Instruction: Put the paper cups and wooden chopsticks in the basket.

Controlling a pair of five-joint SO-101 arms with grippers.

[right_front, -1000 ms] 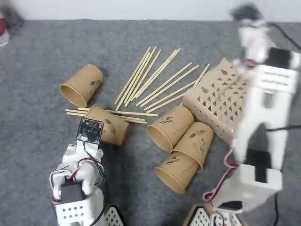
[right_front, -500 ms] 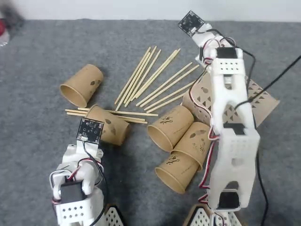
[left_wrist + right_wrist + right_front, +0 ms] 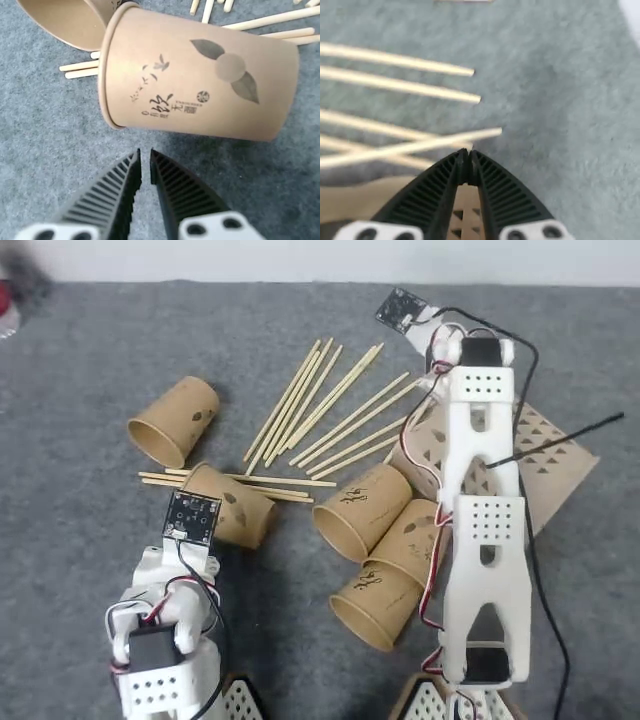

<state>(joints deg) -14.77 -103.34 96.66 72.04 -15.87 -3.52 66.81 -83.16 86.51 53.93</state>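
Note:
Several brown paper cups lie on their sides on the grey carpet: one at the far left, one just ahead of my left arm, and three in a cluster. Wooden chopsticks fan out across the middle, with a few more by the near-left cup. The tan lattice basket lies tipped on its side under my right arm. My left gripper is slightly open and empty, just short of a cup. My right gripper is shut on the basket's edge, by the chopstick tips.
My right arm stretches over the basket and hides much of it. Another cup's open mouth shows beyond the near one. A red object sits at the far left edge. The carpet ends at a white wall at the back.
My right arm has swung in from the right and stretched out over the basket, bringing its wrist beside the chopstick ends. The left arm and the cups have stayed put.

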